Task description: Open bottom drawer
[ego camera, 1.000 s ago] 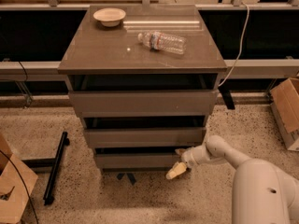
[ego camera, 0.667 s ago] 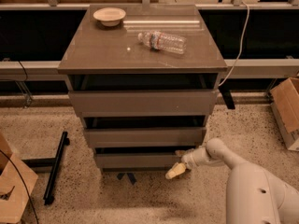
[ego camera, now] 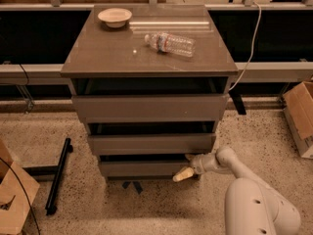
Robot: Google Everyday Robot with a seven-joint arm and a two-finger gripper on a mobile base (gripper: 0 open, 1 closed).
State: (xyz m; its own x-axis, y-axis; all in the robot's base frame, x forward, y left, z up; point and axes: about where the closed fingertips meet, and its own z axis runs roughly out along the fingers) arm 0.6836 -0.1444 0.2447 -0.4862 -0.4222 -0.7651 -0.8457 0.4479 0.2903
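The bottom drawer (ego camera: 142, 168) is the lowest, narrowest grey-brown front of the cabinet (ego camera: 146, 58), with a dark gap above it showing its inner box. It stands slightly pulled out. My gripper (ego camera: 188, 166) is at the drawer's right end, at the front's upper right corner. One cream finger (ego camera: 182, 175) slants down in front of the drawer face, the other reaches towards the top edge by the gap. My white arm (ego camera: 244, 180) comes in from the lower right.
The middle drawer front (ego camera: 151, 143) and the tall top drawer front (ego camera: 149, 107) sit above, both slightly out. On top lie a plastic bottle (ego camera: 169, 43) and a small bowl (ego camera: 115, 17). Cardboard boxes stand at the right (ego camera: 301, 116) and lower left (ego camera: 12, 190). A black bar (ego camera: 57, 175) lies on the floor.
My arm has shifted slightly; the gripper stays at the bottom drawer's right end. The drawer itself has not visibly moved.
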